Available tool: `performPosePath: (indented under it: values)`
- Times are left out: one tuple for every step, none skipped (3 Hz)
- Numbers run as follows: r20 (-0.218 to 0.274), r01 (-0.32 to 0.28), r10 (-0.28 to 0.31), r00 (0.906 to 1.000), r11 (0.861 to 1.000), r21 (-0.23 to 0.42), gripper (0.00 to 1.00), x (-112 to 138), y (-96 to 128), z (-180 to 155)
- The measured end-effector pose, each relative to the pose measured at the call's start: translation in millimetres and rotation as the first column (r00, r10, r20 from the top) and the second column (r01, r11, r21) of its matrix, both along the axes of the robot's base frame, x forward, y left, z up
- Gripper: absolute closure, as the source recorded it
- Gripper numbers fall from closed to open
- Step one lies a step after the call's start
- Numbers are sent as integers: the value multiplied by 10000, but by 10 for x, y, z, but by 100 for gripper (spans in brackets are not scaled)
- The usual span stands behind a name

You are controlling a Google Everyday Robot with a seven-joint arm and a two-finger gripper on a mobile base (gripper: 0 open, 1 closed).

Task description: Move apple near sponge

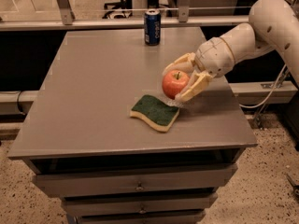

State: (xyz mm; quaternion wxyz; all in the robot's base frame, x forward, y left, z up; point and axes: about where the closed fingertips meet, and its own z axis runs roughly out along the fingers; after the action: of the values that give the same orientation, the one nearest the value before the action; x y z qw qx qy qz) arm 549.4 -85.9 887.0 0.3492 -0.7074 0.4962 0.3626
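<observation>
One apple (174, 83) sits between the two fingers of the hand (172, 86), which reaches in from the right and is clamped on it: one finger (182, 63) curls round its far side, the other runs along its near side. The apple, stem up, is low over the worktop (93, 87), just beside the far right corner of the sponge (155, 112) (whether it rests on the surface I cannot tell). Counting up: one apple, one sponge lying flat, green side up, and one blue can (152, 27) upright near the far edge, well apart from both.
</observation>
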Motion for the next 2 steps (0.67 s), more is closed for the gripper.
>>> performPosePath:
  values:
    - [-307,-155,154,9994,9999,-1,100,1,-104,-82]
    - [-596,-250,248,9979,9997,-36,85,-36,-130,-188]
